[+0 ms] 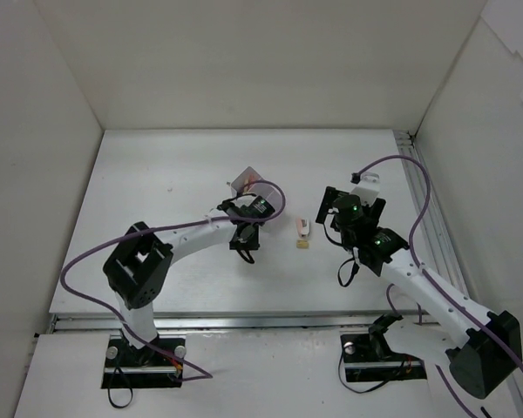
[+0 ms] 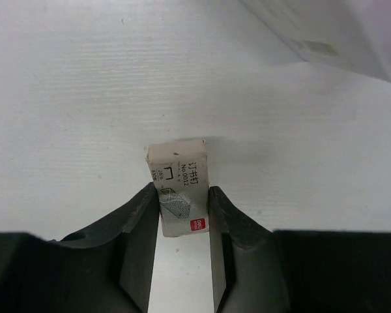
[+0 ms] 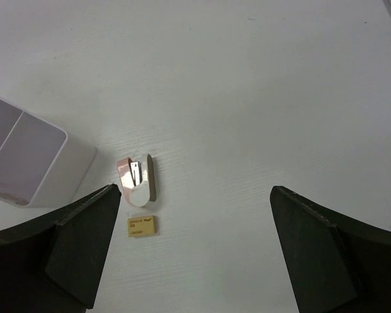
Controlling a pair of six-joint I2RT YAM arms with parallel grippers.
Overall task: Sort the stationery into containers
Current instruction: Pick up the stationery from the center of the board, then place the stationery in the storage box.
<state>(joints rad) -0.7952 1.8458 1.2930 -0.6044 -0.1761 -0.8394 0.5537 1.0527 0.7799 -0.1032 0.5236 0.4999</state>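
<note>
Left end effector [image 2: 182, 192] grips block [image 2: 177, 168] near container [image 2: 339, 36].

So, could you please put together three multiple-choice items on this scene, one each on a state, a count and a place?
1. The right gripper is: A wide open and empty; B shut on a pen; C shut on an eraser.
2. The translucent box has how many compartments: A one; B two; C four.
3. The tan eraser block lies: A inside the box; B on the table beside the pink-and-white item; C in the right gripper.
Key: 1 A, its fingers stand far apart, gripping nothing; 2 B, one divider splits it; 3 B, it rests on bare table right next to that item.
</note>
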